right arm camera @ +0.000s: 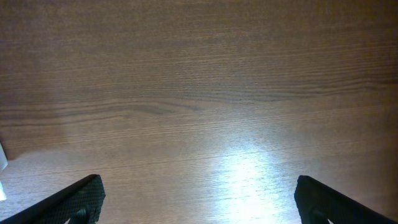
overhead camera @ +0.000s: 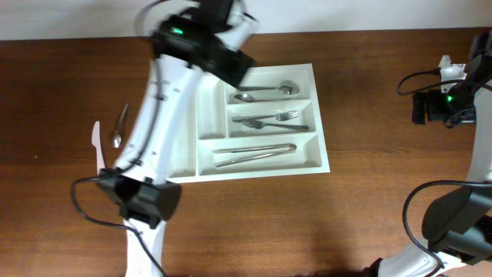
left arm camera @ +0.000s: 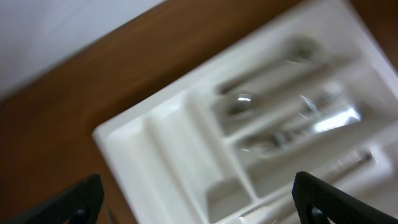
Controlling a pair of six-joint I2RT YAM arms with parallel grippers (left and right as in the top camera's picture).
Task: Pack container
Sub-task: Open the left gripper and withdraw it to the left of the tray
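Note:
The container [overhead camera: 317, 115] is a large white cutlery tray lying mid-table. Spoons [overhead camera: 266, 91] fill its top long compartment, forks [overhead camera: 270, 120] the middle one, and long metal pieces [overhead camera: 254, 151] the bottom one. Its two narrow compartments [overhead camera: 207, 115] on the left look bare. My left arm [overhead camera: 165, 100] reaches over the tray's upper left corner. In the blurred left wrist view the container [left arm camera: 168, 155] lies below my left gripper [left arm camera: 199, 211], which is open and holds nothing. My right gripper [right arm camera: 199, 205] is open over bare table, far to the right of the tray.
A metal spoon [overhead camera: 119, 127] and a white plastic knife [overhead camera: 98, 146] lie on the table left of my left arm. The right arm's base and cables [overhead camera: 450, 100] sit at the right edge. Brown wood surrounds the tray.

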